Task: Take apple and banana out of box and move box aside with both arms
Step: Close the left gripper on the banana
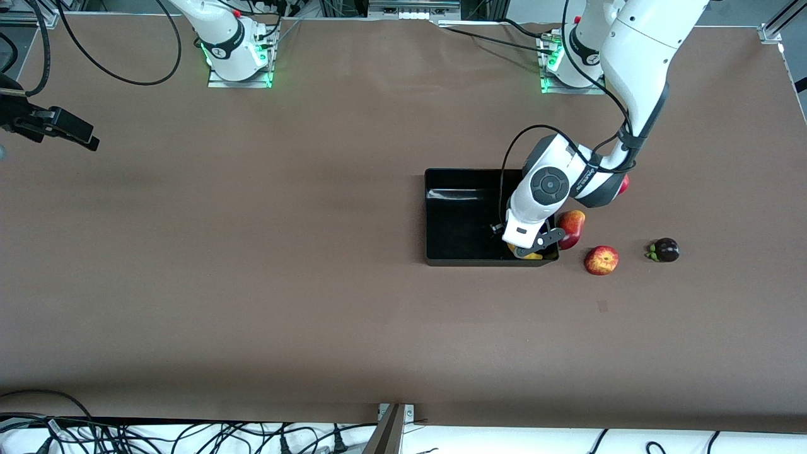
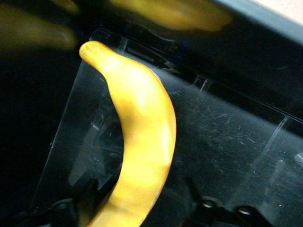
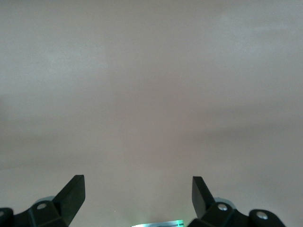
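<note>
Left gripper down in the box on the banana

Far left of frame, the right gripper (image 1: 82,135) waits, jaws wide. Centre-right, the box (image 1: 441,214) holds the banana (image 2: 142,142) between the left gripper (image 1: 533,247)'s partly closed fingers; the apple (image 1: 601,260) sits on the table farther right.

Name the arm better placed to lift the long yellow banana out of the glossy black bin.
Left. The left gripper is down inside the black bin, fingers straddling the yellow banana. The right gripper hangs open over bare table at the right arm's end.
</note>
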